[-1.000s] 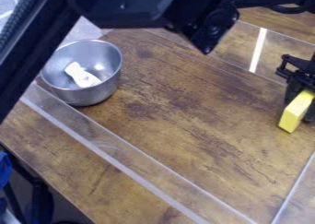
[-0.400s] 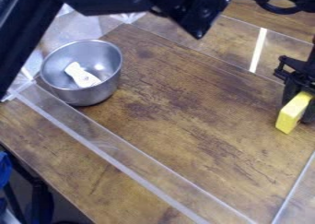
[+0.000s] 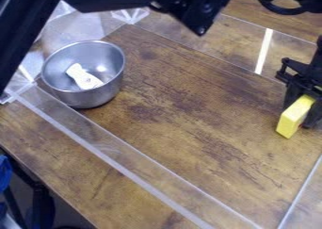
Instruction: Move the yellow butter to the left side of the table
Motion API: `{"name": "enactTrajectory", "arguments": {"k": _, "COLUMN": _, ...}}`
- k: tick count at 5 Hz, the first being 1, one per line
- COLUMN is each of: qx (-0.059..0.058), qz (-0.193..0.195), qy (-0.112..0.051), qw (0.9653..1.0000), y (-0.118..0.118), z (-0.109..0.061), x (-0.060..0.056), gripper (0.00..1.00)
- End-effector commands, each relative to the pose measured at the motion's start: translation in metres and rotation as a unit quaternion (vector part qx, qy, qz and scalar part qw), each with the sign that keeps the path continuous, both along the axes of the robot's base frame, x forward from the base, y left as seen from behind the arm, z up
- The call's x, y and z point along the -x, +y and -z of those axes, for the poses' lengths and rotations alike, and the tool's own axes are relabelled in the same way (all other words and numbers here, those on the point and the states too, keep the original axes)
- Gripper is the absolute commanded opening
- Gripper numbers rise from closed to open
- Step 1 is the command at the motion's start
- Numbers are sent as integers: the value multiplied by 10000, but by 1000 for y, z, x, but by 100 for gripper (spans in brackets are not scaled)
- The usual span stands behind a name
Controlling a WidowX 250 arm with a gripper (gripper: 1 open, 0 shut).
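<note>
Hand (image 3: 302, 89) is clamped on top of yellow butter (image 3: 295, 118), which hangs tilted just beneath it at desk's (image 3: 176, 101) right edge. Steel bowl (image 3: 83, 73) is seen far left.

- Single view, set high behind the arm's shoulder, looking steeply down and forward across the counter (image 3: 189, 110).
- The arm's dark body (image 3: 151, 2) fills the upper edge, very near the lens and blurred.
- Taking the steel bowl (image 3: 83, 74) as landmark: it lies left of centre; the counter's planks run diagonally from it toward the lower right.
- The clear acrylic wall (image 3: 113, 148) passes just below the bowl.
</note>
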State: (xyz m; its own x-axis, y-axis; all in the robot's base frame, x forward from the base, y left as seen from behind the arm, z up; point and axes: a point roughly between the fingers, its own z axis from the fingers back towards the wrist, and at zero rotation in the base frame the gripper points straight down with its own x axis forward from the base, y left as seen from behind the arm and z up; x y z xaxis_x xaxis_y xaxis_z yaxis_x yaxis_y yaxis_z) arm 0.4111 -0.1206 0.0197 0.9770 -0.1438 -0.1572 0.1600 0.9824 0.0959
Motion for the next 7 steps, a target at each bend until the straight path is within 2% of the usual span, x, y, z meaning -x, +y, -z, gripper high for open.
{"name": "enactTrajectory", "arguments": {"k": 1, "qx": -131, "qz": -54, "qy": 221, "qw": 9997, "y": 13, "z": 7, "x": 2, "gripper": 0}}
{"name": "enactTrajectory", "arguments": {"k": 4, "qx": -512, "qz": -206, "qy": 318, "qw": 9980, "y": 51, "z": -12, "x": 9, "gripper": 0}}
{"name": "enactTrajectory", "arguments": {"k": 7, "qx": -810, "qz": -431, "qy": 309, "qw": 9953, "y": 94, "z": -38, "x": 6, "gripper": 0}}
